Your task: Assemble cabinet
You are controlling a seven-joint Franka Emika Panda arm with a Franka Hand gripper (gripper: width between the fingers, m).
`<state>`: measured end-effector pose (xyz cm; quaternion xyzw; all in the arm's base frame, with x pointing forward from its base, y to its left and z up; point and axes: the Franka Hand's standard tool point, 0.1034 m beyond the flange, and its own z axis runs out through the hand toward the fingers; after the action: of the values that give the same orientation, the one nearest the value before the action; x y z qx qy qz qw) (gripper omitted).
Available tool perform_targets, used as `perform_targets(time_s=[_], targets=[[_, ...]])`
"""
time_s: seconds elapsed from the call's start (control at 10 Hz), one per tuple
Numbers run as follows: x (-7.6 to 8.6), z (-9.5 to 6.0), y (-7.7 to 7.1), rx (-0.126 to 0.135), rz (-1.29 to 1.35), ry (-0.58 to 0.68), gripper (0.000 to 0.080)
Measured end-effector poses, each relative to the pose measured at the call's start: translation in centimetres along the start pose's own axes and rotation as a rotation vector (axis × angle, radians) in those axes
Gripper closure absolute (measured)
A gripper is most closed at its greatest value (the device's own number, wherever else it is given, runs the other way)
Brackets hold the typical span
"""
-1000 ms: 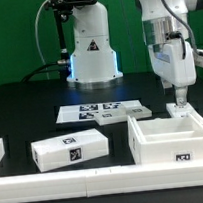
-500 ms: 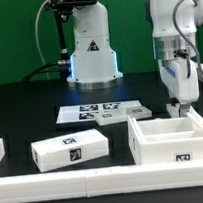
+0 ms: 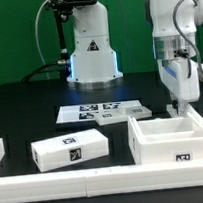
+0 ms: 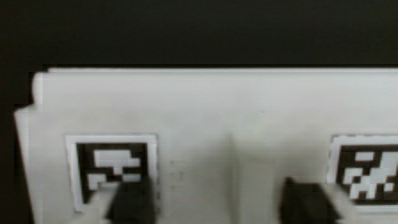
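Since a second ago our arm (image 3: 173,27) has slid toward three o'clock. We see the cabinet (image 3: 155,153), a hollow white box with black-and-white tags (image 3: 182,158), at four o'clock on the tabletop (image 3: 30,111); the end effector (image 3: 177,106), half-closed and still closing, is down around a white part behind it.

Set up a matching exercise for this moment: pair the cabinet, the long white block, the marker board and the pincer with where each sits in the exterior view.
Things:
1. cabinet
2. long white block
3. marker board
4. pincer

Places:
A. mid-table, lying flat behind the white parts
B. front, on the exterior view's right
C. at the cabinet's far wall, just behind it
D. front, on the exterior view's left

Pairs: 1-B; 2-D; 3-A; 4-C.
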<state>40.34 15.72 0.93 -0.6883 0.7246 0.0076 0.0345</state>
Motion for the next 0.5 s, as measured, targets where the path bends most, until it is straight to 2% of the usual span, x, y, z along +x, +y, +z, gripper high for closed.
perform_targets(time_s=[0.1, 0.2, 0.3, 0.5], targets=[[0.0, 0.0, 0.0, 0.0, -0.004, 0.0, 0.0617], [0.2, -0.2, -0.1, -0.002, -0.019, -0.003, 0.0733], [1.2, -1.3, -0.5, -0.035, -0.033, -0.028, 0.0733], [3.0, -4.1, -1.2, -0.037, 0.003, -0.064, 0.0735]])
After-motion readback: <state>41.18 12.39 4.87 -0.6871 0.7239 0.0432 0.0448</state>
